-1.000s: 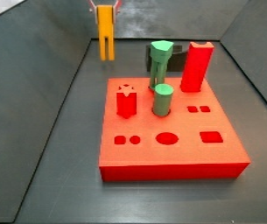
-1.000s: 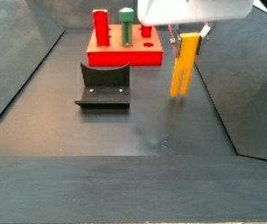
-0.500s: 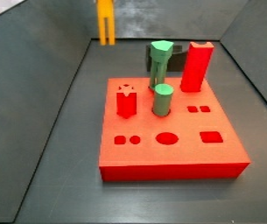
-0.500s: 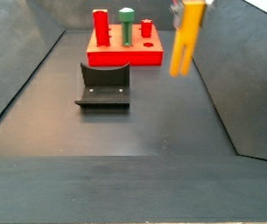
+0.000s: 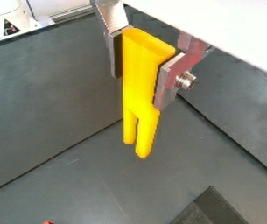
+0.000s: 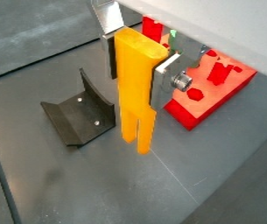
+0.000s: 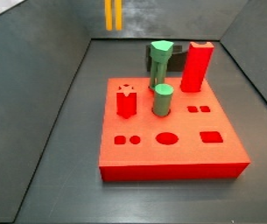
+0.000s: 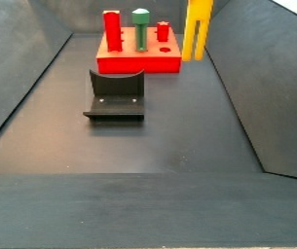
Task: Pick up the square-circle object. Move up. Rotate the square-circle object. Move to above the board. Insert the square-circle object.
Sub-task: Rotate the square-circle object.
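Observation:
The square-circle object (image 5: 139, 105) is a tall yellow-orange peg that hangs upright, forked end down. My gripper (image 5: 142, 66) is shut on its upper part, one silver finger (image 5: 171, 77) pressed against each narrow edge. In both wrist views the two prongs (image 6: 139, 140) float well clear of the dark floor. Both side views show only the lower part of the peg (image 7: 113, 13) (image 8: 198, 27) at the frame's top edge, with the gripper itself cut off above. The board (image 7: 171, 156) (image 8: 137, 64) lies flat and red on the floor, away from the peg.
On the board stand two green pegs (image 7: 164, 99) (image 7: 161, 57), a red square pillar (image 7: 196, 66) and a short red star-topped peg (image 7: 126, 102). The dark fixture (image 8: 114, 94) (image 6: 77, 118) sits on the floor between the board and the near side. Sloped dark walls enclose the floor.
The gripper has risen straight up with the peg. The peg's prongs have left the floor, and the gripper has gone out of the top of both side views.

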